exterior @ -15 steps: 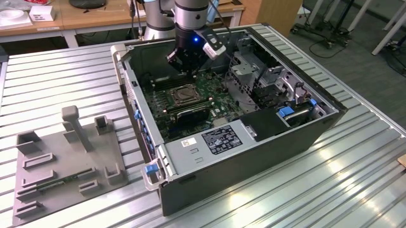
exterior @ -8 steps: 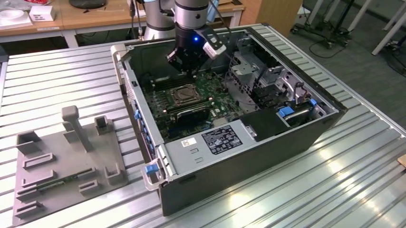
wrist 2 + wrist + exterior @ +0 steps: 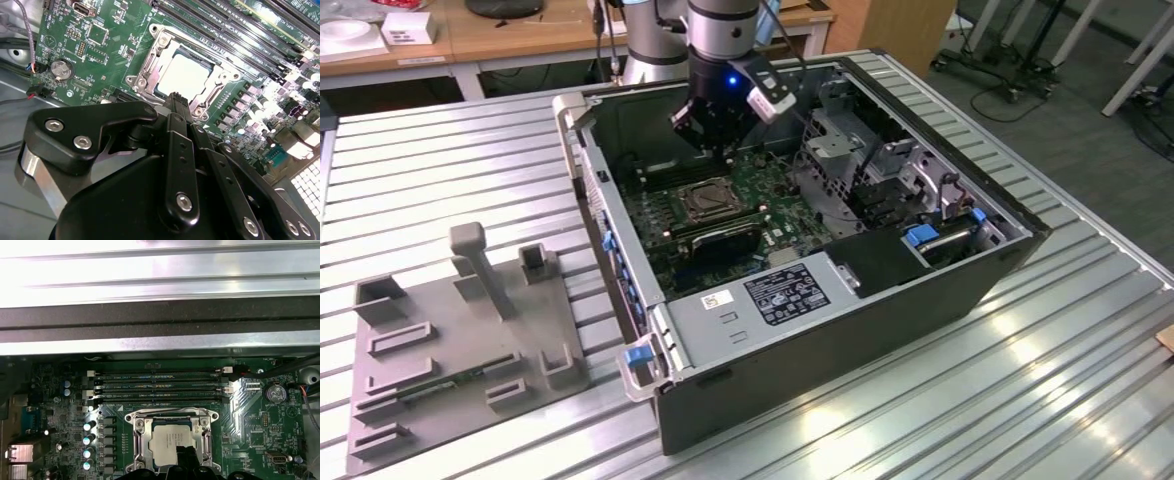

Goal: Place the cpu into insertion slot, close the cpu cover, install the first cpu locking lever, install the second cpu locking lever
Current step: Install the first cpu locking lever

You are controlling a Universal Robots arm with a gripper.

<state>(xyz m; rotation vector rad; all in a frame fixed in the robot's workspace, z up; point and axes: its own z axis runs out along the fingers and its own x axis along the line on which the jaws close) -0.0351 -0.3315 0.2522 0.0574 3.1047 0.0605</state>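
The fingers (image 3: 176,97) are drawn together to a narrow tip with nothing between them, and that tip hangs just above the near edge of the socket. Directly ahead of it lies the chip (image 3: 186,76), seated flat in the socket (image 3: 150,52), its pale metal top showing through the window of the cover plate (image 3: 212,95), which looks folded down over it. The levers along the frame are too thin to tell whether they are hooked. So the step in hand appears to be latching. Doing it well means pressing on the lever itself, never on the chip or the plate, keeping the push steady and sideways enough to catch the hook, and staying clear of the row of capacitors (image 3: 88,439) beside the socket. Beyond the socket run the long memory slots (image 3: 157,382); around all of it stands the computer case (image 3: 854,335) on the ridged counter (image 3: 1067,400).
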